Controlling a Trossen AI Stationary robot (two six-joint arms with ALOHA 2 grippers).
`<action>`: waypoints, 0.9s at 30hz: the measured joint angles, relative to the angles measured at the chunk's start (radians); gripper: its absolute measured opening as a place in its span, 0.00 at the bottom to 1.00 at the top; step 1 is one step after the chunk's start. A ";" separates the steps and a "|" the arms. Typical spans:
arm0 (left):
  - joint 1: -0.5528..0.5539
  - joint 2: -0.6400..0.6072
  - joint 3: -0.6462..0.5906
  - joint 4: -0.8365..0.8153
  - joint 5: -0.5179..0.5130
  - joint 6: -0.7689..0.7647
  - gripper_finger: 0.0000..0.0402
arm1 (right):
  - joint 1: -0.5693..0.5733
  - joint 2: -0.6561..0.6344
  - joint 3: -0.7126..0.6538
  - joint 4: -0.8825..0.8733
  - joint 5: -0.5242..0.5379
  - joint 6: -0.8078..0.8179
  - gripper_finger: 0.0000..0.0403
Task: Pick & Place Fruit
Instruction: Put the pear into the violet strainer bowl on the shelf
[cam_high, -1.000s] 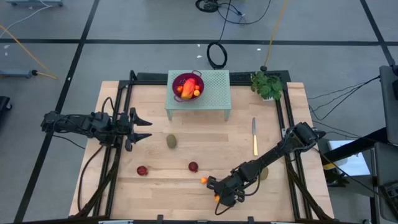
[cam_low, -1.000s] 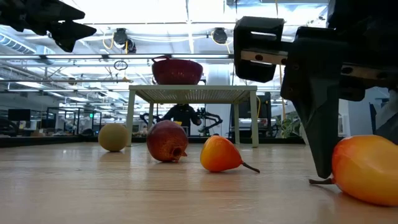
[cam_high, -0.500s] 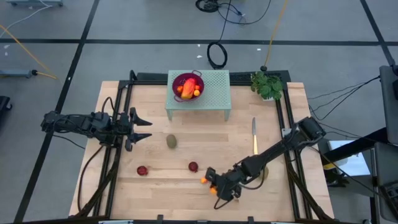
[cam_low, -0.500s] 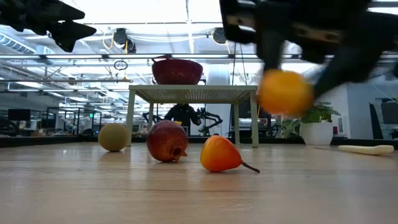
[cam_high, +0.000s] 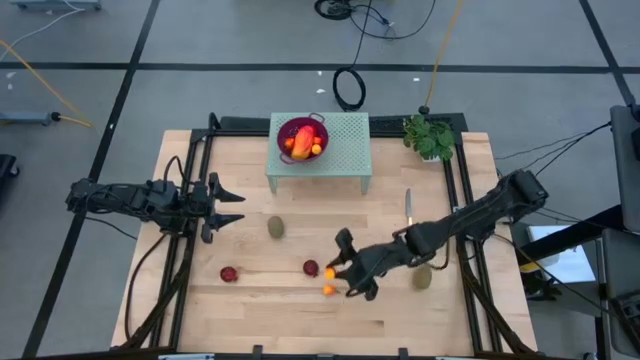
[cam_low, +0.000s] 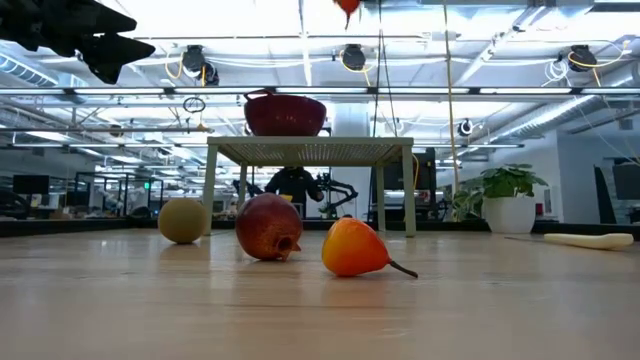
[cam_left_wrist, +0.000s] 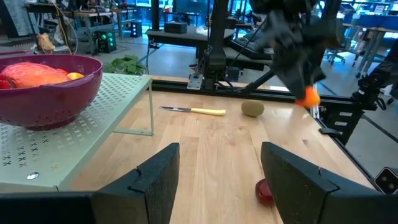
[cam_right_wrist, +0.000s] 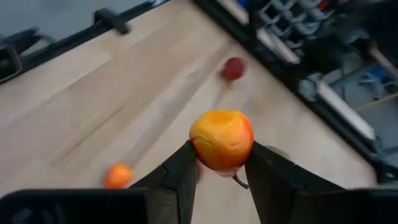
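1 small orange fruit (cam_right_wrist: 222, 140) now off the desk (cam_high: 250, 310), pinched between the right jaws at the tip of the right arm (cam_high: 450, 228). 1 second back: same jaws low at the near edge of the desk, set round that fruit. Half a second back: already rising. Now: carried higher and farther in, above the middle of the desk close to a dark red ball (cam_high: 311, 268), and almost out of the top of the low view.

Meaning, as a judgement: pick finished, carry begun, most likely toward the purple bowl (cam_high: 284, 131) on the green perforated stand (cam_high: 345, 150) at the far side, already loaded with a red-orange oblong (cam_high: 303, 140) and small orange pieces.

Unmoved over that second:
- second small orange fruit (cam_high: 328, 291) on the desk, just near of the raised jaws
- another dark red ball (cam_high: 229, 273) farther left
- 1 brown-green oval (cam_high: 276, 228) left of the middle
- 1 more oval (cam_high: 423, 278) close beside the right arm
- yellow-handled knife (cam_high: 408, 218) on the right
- potted plant (cam_high: 430, 137) at the far right corner

Left arm (cam_high: 130, 198) parked over the left edge, left jaws spread and empty, same as before.

5 loose fruits left on the desk after this 1, so plenty of trips remaining.

No brand, label or writing legible anywhere in these views.
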 joint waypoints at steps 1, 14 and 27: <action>0.000 0.000 0.000 0.000 0.000 0.000 0.57 | -0.009 -0.019 0.000 0.001 0.001 0.002 0.29; 0.000 0.000 0.000 -0.041 0.000 0.000 0.57 | -0.192 -0.088 0.000 0.266 -0.001 0.001 0.29; 0.000 0.000 0.000 -0.068 0.000 0.038 0.57 | -0.454 -0.089 0.042 0.456 -0.054 0.070 0.29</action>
